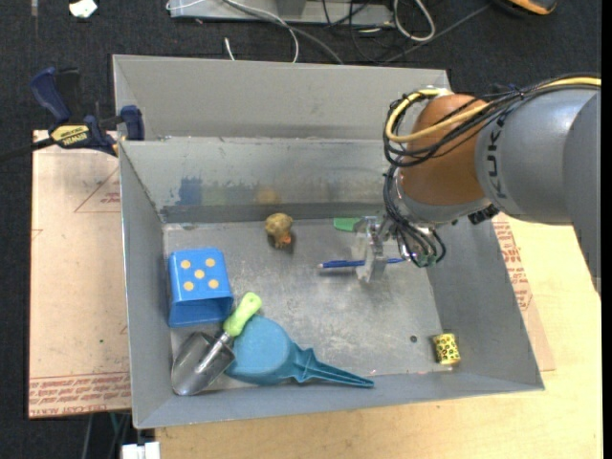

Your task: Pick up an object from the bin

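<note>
Blue funnel [287, 361] front; gripper [371, 268] (mid-bin) nr blue pen [337, 266].

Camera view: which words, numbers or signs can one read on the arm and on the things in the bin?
"KUK": dark letters on the grey arm, partly behind cables.
Blue box: yellow dots, no words.
Small yellow thing: dark marks, too small to read.

Grey bin [316, 325] carries blue block [199, 280], scoop [204, 360] (perhaps metal).
</note>
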Controlling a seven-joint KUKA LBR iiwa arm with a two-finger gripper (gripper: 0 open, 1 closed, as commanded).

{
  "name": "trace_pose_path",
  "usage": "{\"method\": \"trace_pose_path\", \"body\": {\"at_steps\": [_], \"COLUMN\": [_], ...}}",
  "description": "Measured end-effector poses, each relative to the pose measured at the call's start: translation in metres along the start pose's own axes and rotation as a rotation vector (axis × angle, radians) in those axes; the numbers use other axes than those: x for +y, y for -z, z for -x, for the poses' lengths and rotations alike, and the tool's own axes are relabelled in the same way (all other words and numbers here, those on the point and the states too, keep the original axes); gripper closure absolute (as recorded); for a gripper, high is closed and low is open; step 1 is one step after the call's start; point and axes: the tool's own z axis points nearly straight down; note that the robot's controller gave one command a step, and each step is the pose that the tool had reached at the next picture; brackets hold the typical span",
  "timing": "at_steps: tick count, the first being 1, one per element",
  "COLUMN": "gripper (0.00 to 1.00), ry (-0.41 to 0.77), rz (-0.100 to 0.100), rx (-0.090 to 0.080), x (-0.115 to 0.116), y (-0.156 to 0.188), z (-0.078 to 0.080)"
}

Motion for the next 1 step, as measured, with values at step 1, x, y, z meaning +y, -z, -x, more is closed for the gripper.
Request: {"method": "trace_pose_path", "body": {"at_steps": [1], "gripper": [1.00], "ry": [0.006], "rz": [0.000], "rx": [0.000], "x": [0.0049], "y": [0.0360], "z": [-0.0023]}}
